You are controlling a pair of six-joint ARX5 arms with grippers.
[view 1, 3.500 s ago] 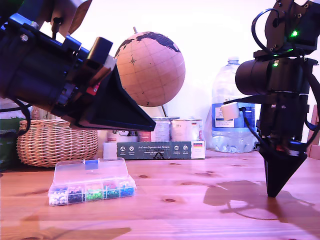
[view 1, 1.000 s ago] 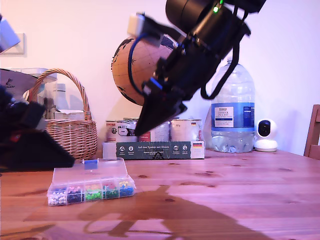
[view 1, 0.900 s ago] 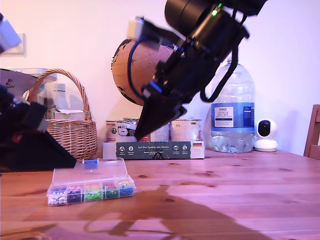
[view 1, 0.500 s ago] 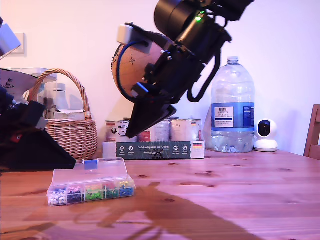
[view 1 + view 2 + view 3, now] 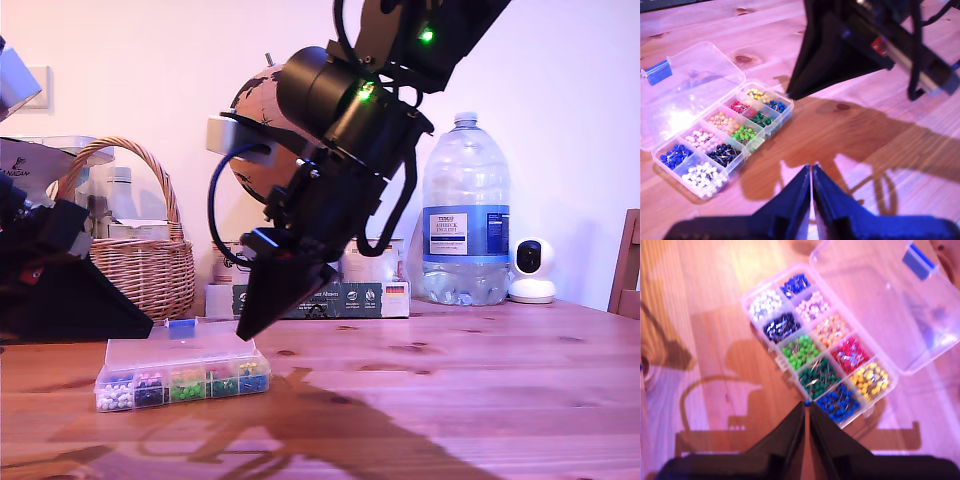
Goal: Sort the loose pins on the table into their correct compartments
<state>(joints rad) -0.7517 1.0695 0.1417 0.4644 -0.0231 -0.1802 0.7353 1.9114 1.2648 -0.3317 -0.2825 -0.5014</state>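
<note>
While my second gripper (image 5: pixel 806 405) pinches a blue-headed pin (image 5: pixel 806 402) — organiser box (image 5: pixel 790 285) below

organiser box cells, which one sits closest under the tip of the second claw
The blue-pin cell at the box's end row, beside the yellow cell. My second claw tips almost touch its corner; the white cell lies farthest.

Wooden desk (image 5: pixel 480 370). At the back: wicker basket (image 5: pixel 140 270), globe (image 5: pixel 250 140), tins (image 5: pixel 375 262), dark carton (image 5: pixel 360 298), big water bottle (image 5: pixel 465 215), small white camera (image 5: pixel 530 270).
</note>
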